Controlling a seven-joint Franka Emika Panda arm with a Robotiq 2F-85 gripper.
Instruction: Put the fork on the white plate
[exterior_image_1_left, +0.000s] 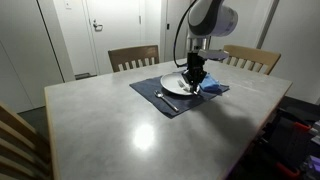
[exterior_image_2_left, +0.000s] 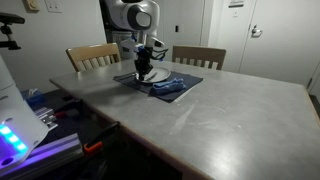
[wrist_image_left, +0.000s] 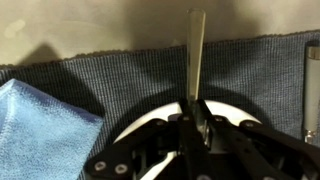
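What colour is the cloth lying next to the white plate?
Light blue; the cloth shows best in the wrist view, on the dark placemat.

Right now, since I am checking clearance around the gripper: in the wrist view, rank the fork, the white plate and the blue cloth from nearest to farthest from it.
1. fork: held in the gripper, handle running up the picture.
2. white plate: directly beneath the gripper, on the placemat.
3. blue cloth: off at the picture's left edge.
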